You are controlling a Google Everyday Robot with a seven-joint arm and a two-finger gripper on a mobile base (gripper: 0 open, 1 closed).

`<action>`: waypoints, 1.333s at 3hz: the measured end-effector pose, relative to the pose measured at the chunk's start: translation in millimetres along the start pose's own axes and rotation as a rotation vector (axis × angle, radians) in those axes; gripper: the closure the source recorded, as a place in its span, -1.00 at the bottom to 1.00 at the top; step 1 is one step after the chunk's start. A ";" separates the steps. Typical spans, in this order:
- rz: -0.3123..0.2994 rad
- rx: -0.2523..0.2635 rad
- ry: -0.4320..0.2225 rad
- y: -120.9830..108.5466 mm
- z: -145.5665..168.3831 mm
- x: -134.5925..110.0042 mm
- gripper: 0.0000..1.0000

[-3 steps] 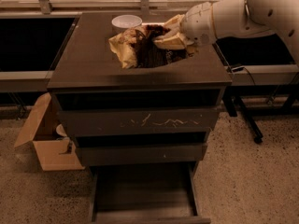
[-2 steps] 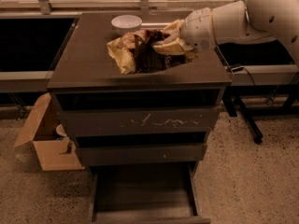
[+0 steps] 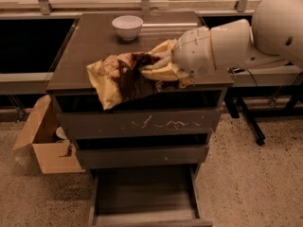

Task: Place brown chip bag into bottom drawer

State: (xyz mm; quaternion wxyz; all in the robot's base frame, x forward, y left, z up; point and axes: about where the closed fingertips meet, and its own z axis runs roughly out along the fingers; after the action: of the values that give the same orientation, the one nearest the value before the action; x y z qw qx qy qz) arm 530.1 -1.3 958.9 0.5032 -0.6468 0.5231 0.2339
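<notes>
The brown chip bag (image 3: 120, 79) hangs crumpled in the air over the front edge of the cabinet top, its pale yellow end drooping in front of the top drawer. My gripper (image 3: 154, 67) comes in from the right on the white arm and is shut on the bag's right end. The bottom drawer (image 3: 144, 195) is pulled open below, a shallow dark tray with nothing in it. It lies straight beneath the bag.
A white bowl (image 3: 127, 26) stands at the back of the cabinet top (image 3: 85, 46). The scratched-front top drawer (image 3: 142, 124) and the middle drawer (image 3: 142, 155) are shut. An open cardboard box (image 3: 45, 143) sits on the floor to the left. A table leg (image 3: 248, 122) stands at the right.
My gripper has carried the bag forward from the middle of the cabinet top to its front edge. The bag now hangs past the edge.
</notes>
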 end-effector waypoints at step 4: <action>0.223 -0.113 0.050 126.8 69.7 100.9 1.00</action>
State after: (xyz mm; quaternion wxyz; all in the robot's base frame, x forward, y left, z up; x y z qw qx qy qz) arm 464.7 23.4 796.9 0.4236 -0.6176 0.5901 0.3014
